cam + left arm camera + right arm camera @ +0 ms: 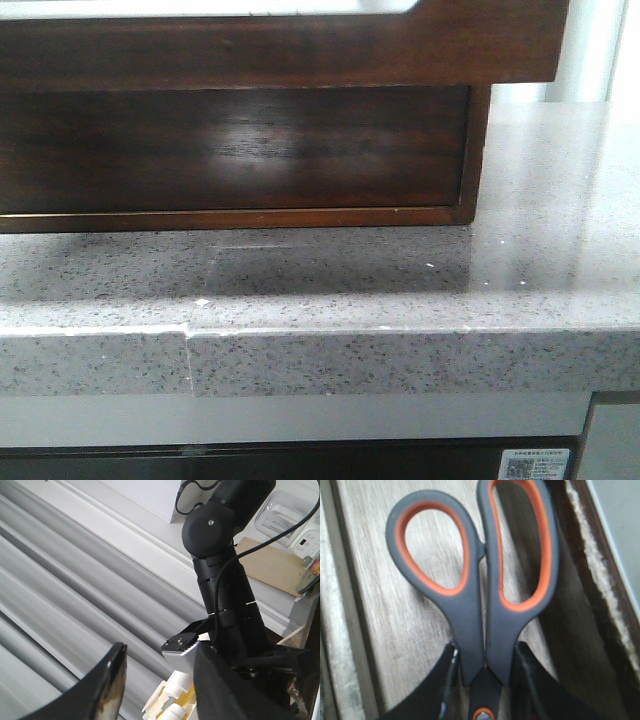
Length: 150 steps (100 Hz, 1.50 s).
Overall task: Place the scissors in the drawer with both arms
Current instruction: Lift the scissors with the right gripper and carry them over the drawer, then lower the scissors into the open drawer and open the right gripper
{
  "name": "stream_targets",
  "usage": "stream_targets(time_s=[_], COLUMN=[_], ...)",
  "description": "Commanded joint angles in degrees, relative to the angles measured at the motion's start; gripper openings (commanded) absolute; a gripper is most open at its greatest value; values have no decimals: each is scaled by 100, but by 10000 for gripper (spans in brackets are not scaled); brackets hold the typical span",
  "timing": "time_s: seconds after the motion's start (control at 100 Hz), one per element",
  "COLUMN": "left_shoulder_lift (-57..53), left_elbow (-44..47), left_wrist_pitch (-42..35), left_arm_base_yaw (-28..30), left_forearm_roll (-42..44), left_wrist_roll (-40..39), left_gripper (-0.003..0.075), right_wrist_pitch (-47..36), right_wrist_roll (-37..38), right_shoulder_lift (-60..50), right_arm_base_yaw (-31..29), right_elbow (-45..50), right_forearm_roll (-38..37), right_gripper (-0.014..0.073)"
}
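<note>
Speckled grey worktop (400,300) fills the near field of the front view; behind it stands the dark brown drawer (230,150), its upper front jutting out past the wooden frame (300,45), so I judge it open from this side. Neither of my arms appears in that view.

Left: my left hand (160,690) hangs with its fingers spread and nothing between them, well clear of the task; beyond it shows my other black arm (225,570) against pale ribbed panels.

Right: my right hand (485,685) grasps the scissors (475,590) at the neck, just above the orange pivot dot, one finger on each side. Their long axis runs straight away from the hand, handles foremost. Grey handles, orange loop linings; the blades are hidden. They hang over a pale wooden floor edged by a dark rim, apparently a compartment; contact with it cannot be told. The right arm is nearer; release looks like the remaining step
</note>
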Motion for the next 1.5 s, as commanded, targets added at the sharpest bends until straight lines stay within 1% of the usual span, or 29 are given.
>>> stream_targets(time_s=[0.0,0.06,0.13,0.5,0.57,0.64,0.68,0.77,0.87,0.9,0.98,1.06,1.19,1.26,1.32,1.39,1.49], left_shoulder_lift=[34,34,34,34,34,21,6,-78,-203,-255,-391,-528,-789,-951,-1091,-1244,-1447], left_elbow=[-195,-195,-195,-195,-195,-195,-195,-195,-195,-195,-195,-183,-147,-134,-123,-88,37], left_wrist_pitch=[-141,-141,-141,-141,-132,-119,-105,-70,-20,13,198,449,639,807,1000,1245,1502], left_arm_base_yaw=[-43,-43,-43,-43,-43,-43,-43,-43,-43,-43,-43,-43,-43,-43,-43,-43,-43], left_forearm_roll=[-330,-330,-330,-330,-330,-330,-330,-330,-330,-330,-330,-330,-330,-330,-330,-330,-330], left_wrist_roll=[-81,-81,-81,-81,-81,-81,-81,-81,-81,-92,-251,-645,-1114,-1592,-2175,-2644,-2767], left_gripper=[293,293,293,293,293,291,274,165,8,-23,-22,-22,-22,-22,-22,-22,-22], right_wrist_pitch=[-166,-166,-151,-98,-250,-391,-453,-498,-434,-390,-362,-368,-368,-368,-406,-581,-870], right_wrist_roll=[26,26,26,79,151,183,183,183,183,183,191,333,450,591,591,591,591], right_shoulder_lift=[-215,-215,-215,-329,-482,-686,-830,-1148,-1483,-1595,-1846,-2104,-2505,-2731,-2945,-3207,-3656], right_arm_base_yaw=[-13,-13,-13,-23,-24,-24,-24,-31,-31,-31,-31,-31,-31,-31,-31,-31,-31], right_elbow=[-190,-190,-190,-217,-217,-217,-217,-217,-217,-217,-206,-206,-197,-197,-152,29,468], right_forearm_roll=[-29,-29,-29,-39,-39,-39,-39,-39,-39,-39,-39,-39,-39,-39,-39,-39,-39], right_gripper=[97,192,254,259,232,180,141,48,-20,-41,-50,-50,-50,-50,-50,-50,-50])
